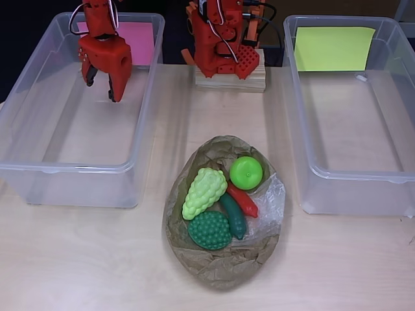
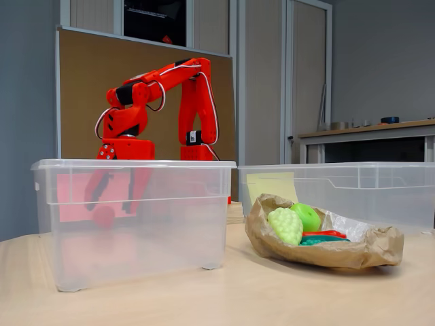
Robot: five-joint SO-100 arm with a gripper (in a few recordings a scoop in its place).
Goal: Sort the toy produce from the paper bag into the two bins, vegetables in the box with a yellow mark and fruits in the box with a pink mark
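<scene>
Paper bag: crumpled, brown, lying open on the counter between the two bins. Contents, overhead view: pale green grape bunch; round green apple-like fruit; red pepper; dark green cucumber; dark green knobbly piece, kind unclear. All five lie touching or overlapping.

Pink-marked bin: clear plastic, left in the overhead view. In the fixed view a small red round shape shows faintly through its wall, possibly a fruit already dropped; cannot confirm.

Yellow-marked bin: clear plastic, right in the overhead view, nothing seen inside.

End effector: red, hanging inside the pink-marked bin, fingers parted, grasping nothing.

Step in hand, as judged: return to the bag for the next piece. The apple-like fruit sits topmost and free; approach from above, close across its width, avoid snagging paper.

Counter: pale wood-grain. Arm base on a wooden block. Room: brown board, doors, grey walls.
</scene>
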